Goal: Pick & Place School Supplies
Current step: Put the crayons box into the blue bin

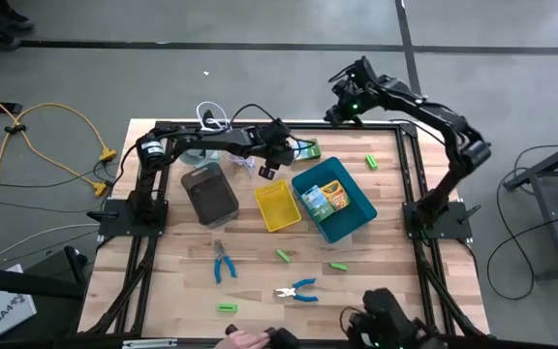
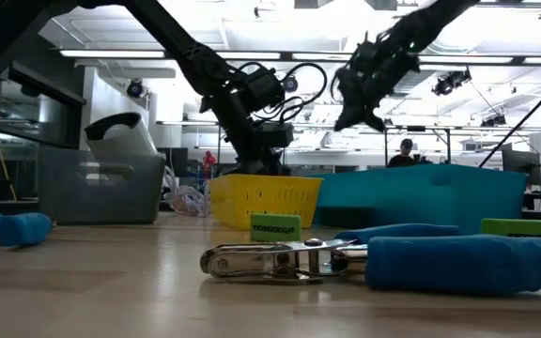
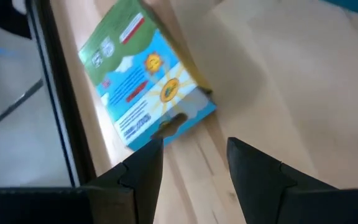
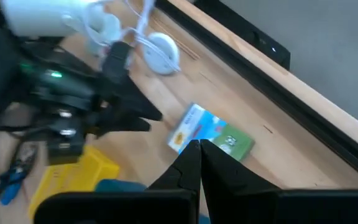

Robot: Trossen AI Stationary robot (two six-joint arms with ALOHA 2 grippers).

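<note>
Green-blue box (image 3: 143, 74) beside spread left pincer (image 3: 194, 163) (empty, fingers apart).

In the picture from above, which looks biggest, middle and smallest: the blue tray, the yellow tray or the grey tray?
1. Blue tray, biggest.
2. Grey tray, middle.
3. Yellow tray, smallest, though the grey one is only slightly bigger.

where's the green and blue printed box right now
In the high view the green and blue printed box lies flat near the table's far edge, just behind the blue tray, with the left pincer open beside it.
</note>
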